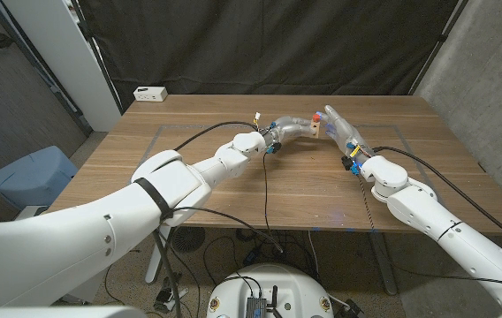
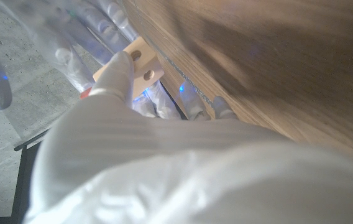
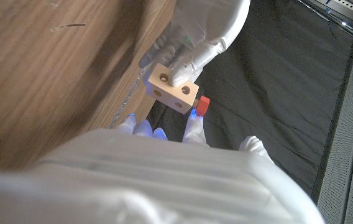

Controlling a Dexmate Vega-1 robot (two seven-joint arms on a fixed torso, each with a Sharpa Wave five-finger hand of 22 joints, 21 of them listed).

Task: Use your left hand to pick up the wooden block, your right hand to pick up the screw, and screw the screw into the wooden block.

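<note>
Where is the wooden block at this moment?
The wooden block is held in the left hand above the far middle of the table, with the right hand meeting it and the red screw beside it.

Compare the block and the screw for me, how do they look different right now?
The block is pale bare wood; the screw shows red. The block is squared, with round holes in its side, and looks clearly bigger; of the screw just a small red part peeks out beside it. The left hand grips the block from above, while the right hand has the screw. Both are held up above the table, close together.
</note>
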